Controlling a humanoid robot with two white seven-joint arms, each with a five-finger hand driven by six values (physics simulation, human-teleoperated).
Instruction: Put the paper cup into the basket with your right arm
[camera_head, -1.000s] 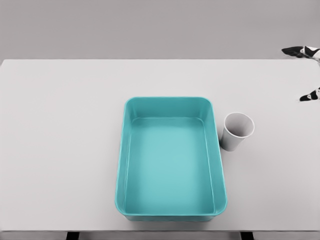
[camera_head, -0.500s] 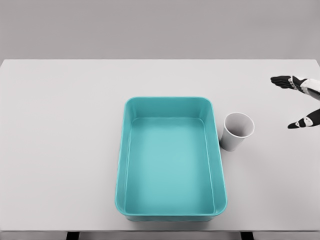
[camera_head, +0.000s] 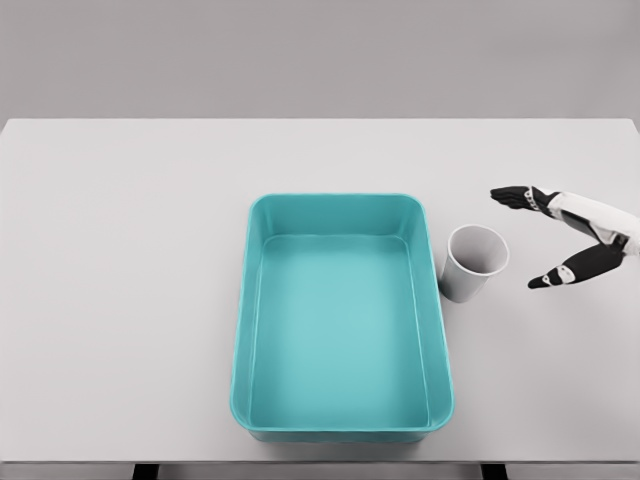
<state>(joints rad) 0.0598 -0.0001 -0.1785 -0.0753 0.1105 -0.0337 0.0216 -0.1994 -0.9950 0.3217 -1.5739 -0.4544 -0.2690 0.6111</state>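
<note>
Grey desk (camera_head: 120, 300) held the cup (camera_head: 474, 262), upright just beside the basket (camera_head: 341, 316). Right hand (camera_head: 560, 238) was spread, holding nothing, near it. A bump might tip the cup over.

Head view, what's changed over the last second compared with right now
The right hand has come in from the right edge, moving left and down in the picture toward the paper cup, fingers spread open, not touching it yet. Nothing was grasped or released. The cup stays upright beside the teal basket on the table, both unmoved.
</note>
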